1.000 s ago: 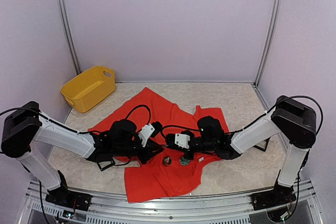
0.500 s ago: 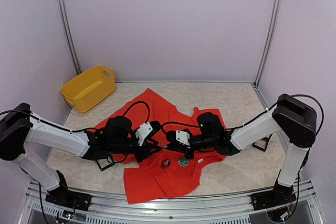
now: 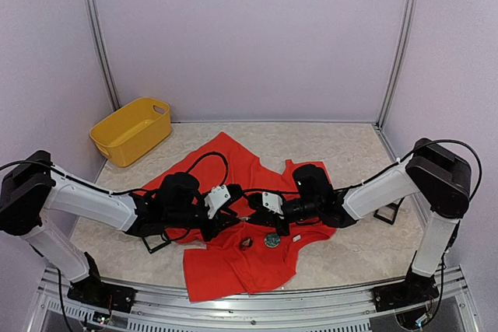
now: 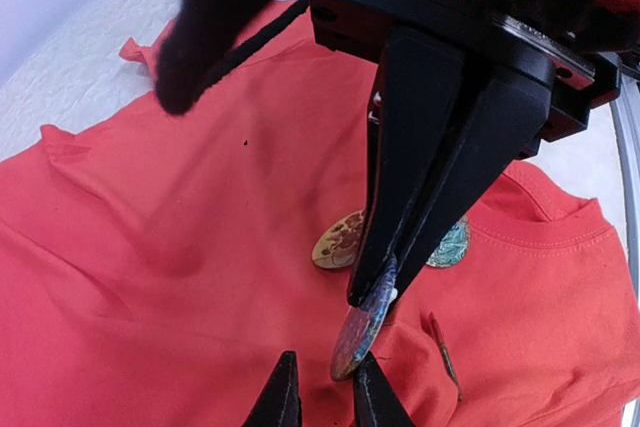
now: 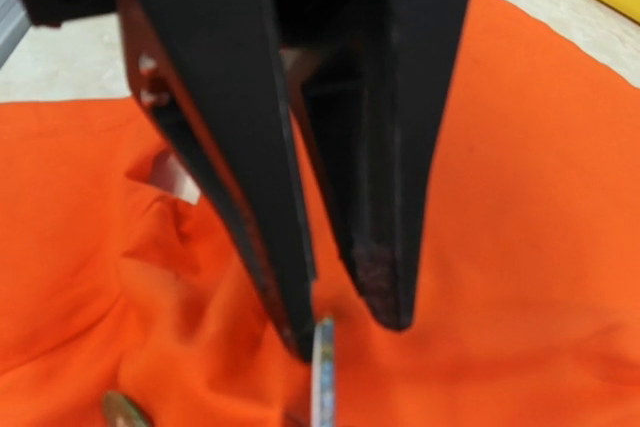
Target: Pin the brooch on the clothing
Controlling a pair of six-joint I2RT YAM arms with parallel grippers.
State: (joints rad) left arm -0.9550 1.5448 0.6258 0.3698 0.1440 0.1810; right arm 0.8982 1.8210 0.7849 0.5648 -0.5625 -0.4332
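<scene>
1. Lying rumpled across the middle of the tabletop (image 3: 350, 153), the red T-shirt (image 3: 233, 270) spreads under both of your grippers. Its small white neck label (image 3: 297, 235) shows on the right part of the cloth.
2. Yellow basket (image 3: 128, 130): back left corner, well apart from the T-shirt.
3. Your right gripper (image 4: 385, 287): jaws pressed together on the upper edge of the brooch (image 4: 362, 332). It is held on edge and tilted, low over the red cloth. You cannot tell whether it touches the cloth.
4. Your left gripper (image 4: 325, 402): jaws a little apart, tips aimed at the brooch's lower edge. That edge sits in the gap, nearer one tip. You cannot tell whether there is contact.
5. The two grippers meet nearly tip to tip over the T-shirt.
6. Lying flat on the T-shirt just beyond the held brooch are a gold brooch (image 4: 338, 242) and a green brooch (image 4: 452, 244), both partly hidden behind your right gripper.
7. In the right wrist view the brooch is only a thin pale sliver at the fingertips, with the rest blurred.
</scene>
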